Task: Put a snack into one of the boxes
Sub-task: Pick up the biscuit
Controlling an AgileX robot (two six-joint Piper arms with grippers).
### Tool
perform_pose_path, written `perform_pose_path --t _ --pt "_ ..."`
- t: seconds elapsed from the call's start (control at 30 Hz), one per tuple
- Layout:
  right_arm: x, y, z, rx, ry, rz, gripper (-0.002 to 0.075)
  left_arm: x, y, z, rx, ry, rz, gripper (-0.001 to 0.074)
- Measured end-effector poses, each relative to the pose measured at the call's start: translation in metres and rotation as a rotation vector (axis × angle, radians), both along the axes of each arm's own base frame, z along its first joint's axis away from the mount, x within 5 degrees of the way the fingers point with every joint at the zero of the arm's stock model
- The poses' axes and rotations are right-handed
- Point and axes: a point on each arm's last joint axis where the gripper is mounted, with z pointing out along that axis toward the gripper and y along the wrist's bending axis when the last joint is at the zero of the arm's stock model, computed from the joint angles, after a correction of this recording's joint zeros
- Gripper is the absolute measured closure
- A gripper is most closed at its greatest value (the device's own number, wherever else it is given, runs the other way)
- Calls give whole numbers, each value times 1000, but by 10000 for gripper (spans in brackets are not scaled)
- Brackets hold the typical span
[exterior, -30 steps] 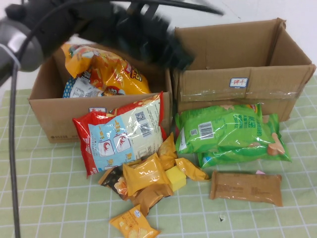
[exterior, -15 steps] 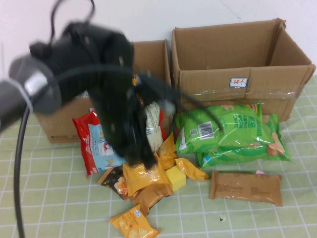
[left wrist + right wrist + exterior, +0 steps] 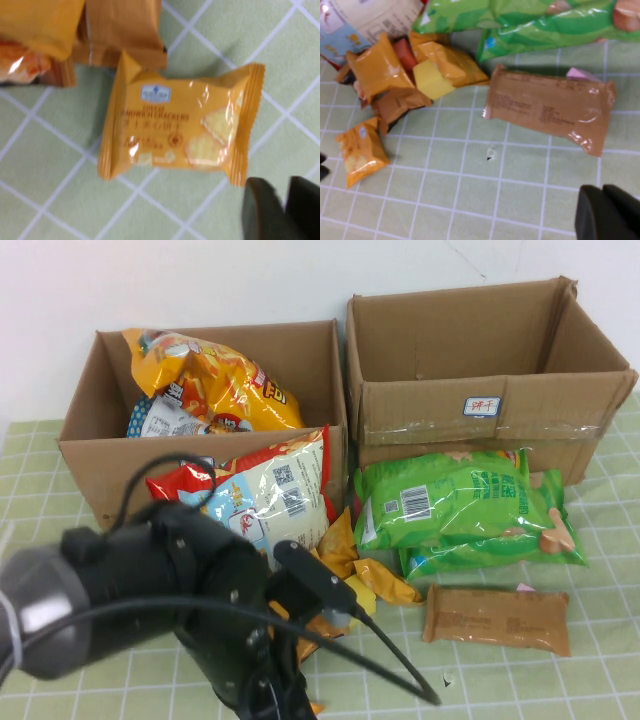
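Note:
A small orange cracker packet [image 3: 180, 130] lies flat on the green checked mat, also seen in the right wrist view [image 3: 362, 150]. My left gripper [image 3: 287, 181] hovers just beside one corner of it, slightly open and empty. In the high view my left arm [image 3: 200, 610] fills the front left and hides that packet and the gripper. The left box [image 3: 90, 455] holds a yellow chip bag [image 3: 215, 380]. The right box [image 3: 450, 390] looks empty. My right gripper [image 3: 601, 189] is shut and empty above bare mat, near a brown packet [image 3: 547, 107]; it is out of the high view.
A red and white bag [image 3: 275, 490] leans on the left box's front. Green bags [image 3: 460, 505] lie before the right box. The brown packet [image 3: 497, 618] lies at the front right. Small yellow and orange packets [image 3: 420, 75] are piled between them.
My left arm has swung from over the boxes down to the front left, low over the mat by the cracker packet. The snacks have not moved.

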Motion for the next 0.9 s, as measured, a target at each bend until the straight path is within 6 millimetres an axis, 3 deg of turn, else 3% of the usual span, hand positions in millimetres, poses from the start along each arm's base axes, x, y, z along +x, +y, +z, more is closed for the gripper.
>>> perform_pose_path --t 0.07,0.23,0.33,0.53,0.9 --pt "0 1 0 2 -9 16 728 -1 -2 -6 1 -21 -11 555" --pt "-1 2 -3 1 -9 29 728 8 -4 -18 21 -65 21 195" --pt "-1 2 -3 -4 -15 37 728 13 -5 -26 40 -77 66 85" --pt "-2 2 -3 -2 -17 48 728 23 -9 -44 95 -87 52 46" --pt "-2 3 -3 9 -18 49 728 34 -16 -62 145 -73 15 59"
